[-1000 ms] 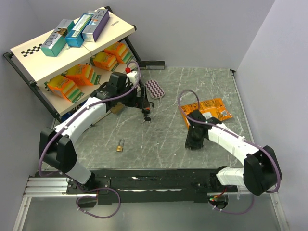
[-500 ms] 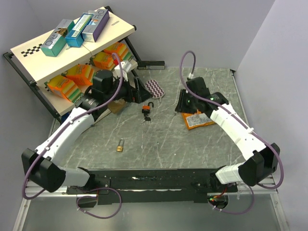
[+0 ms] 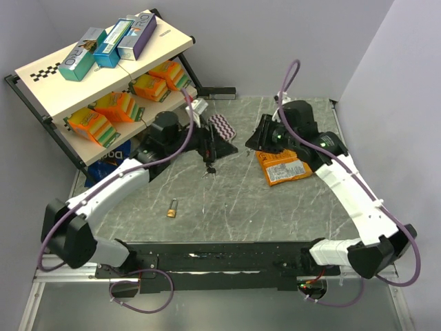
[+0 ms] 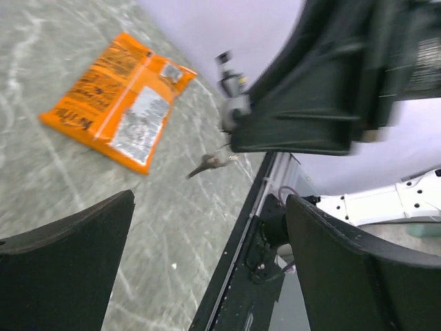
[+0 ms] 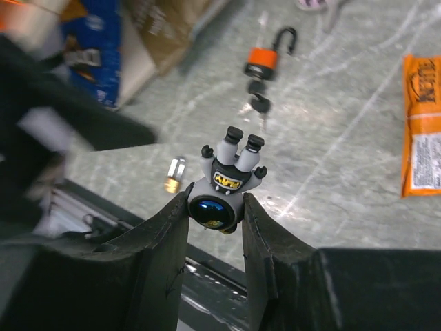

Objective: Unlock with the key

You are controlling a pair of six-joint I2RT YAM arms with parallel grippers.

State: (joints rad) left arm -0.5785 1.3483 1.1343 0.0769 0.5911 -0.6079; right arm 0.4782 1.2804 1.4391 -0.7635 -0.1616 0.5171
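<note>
An orange padlock (image 5: 263, 61) with its shackle open lies on the grey table, with black-headed keys (image 5: 258, 103) just near it. In the top view only the keys (image 3: 211, 167) show; my left gripper (image 3: 215, 146) hovers over the padlock's place. My left gripper (image 4: 210, 207) is open and empty. My right gripper (image 5: 215, 196) is shut on a small grey toy figure (image 5: 224, 183) with a blue visor, held in the air right of the left gripper (image 3: 258, 141). A small brass padlock (image 3: 172, 207) lies nearer the front, also in the right wrist view (image 5: 173, 174).
An orange snack packet (image 3: 284, 165) lies under my right arm. A purple striped pad (image 3: 222, 126) lies behind the left gripper. A slanted shelf (image 3: 41, 72) with boxes and orange packs stands at the far left, a blue pack (image 3: 110, 164) beneath it.
My right arm has swung from the near right up to the far middle, holding the toy figure. My left gripper has moved right, over the orange padlock.
</note>
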